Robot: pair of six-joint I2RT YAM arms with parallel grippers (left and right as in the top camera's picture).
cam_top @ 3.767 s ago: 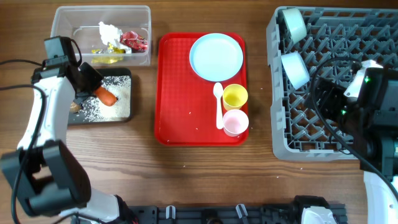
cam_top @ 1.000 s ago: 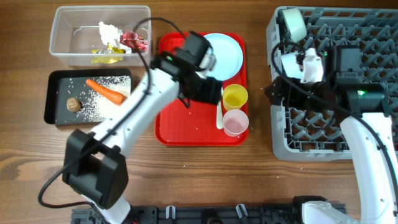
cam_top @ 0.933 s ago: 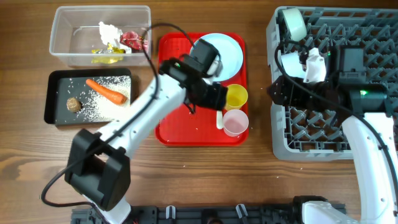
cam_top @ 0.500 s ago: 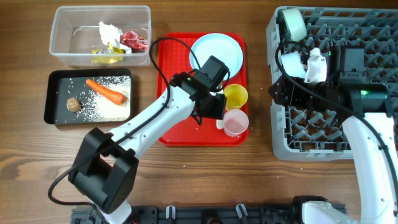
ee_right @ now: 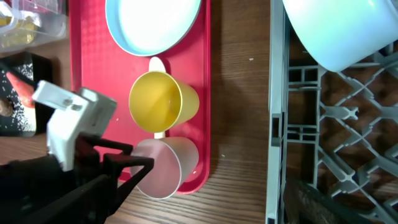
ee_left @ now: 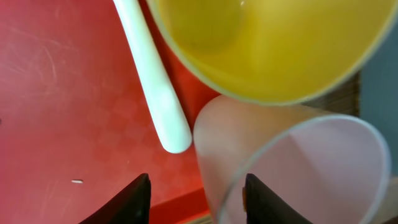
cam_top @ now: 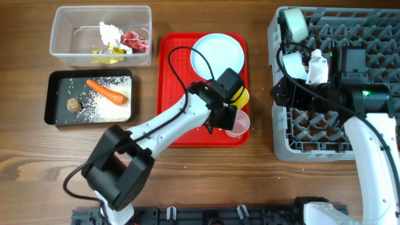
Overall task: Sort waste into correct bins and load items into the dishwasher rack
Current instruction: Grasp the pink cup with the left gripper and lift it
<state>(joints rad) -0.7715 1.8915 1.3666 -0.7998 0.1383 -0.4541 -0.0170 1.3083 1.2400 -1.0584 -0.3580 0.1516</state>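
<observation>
My left gripper [cam_top: 224, 122] [ee_left: 199, 199] is low over the red tray. Its jaws are open and straddle the near wall of the pink cup [cam_top: 240, 124] [ee_left: 298, 168], one finger [ee_left: 258, 199] inside the rim, the other [ee_left: 138, 200] outside with a gap to the wall. Just behind stands the yellow cup [cam_top: 241, 95] [ee_left: 273, 43], beside the white spoon [ee_left: 152, 81]. The light-blue plate [cam_top: 209, 53] lies at the tray's far end. Two pale bowls [cam_top: 295, 24] [cam_top: 292, 64] sit in the grey rack [cam_top: 312, 153]. My right gripper [cam_top: 279, 94] hovers open at the rack's left edge, holding nothing.
The red tray [cam_top: 175, 81] is in the middle. At far left, the clear tub [cam_top: 69, 37] holds tissue [cam_top: 109, 31] and wrappers [cam_top: 134, 42]. The black tray [cam_top: 53, 100] holds a carrot [cam_top: 107, 92], rice [cam_top: 103, 111] and a brown lump [cam_top: 74, 105].
My left arm has swung right across the red tray, past the plate and yellow cup, down to the pink cup, and its jaws have widened. The right arm has moved down and to the rack's left edge.
</observation>
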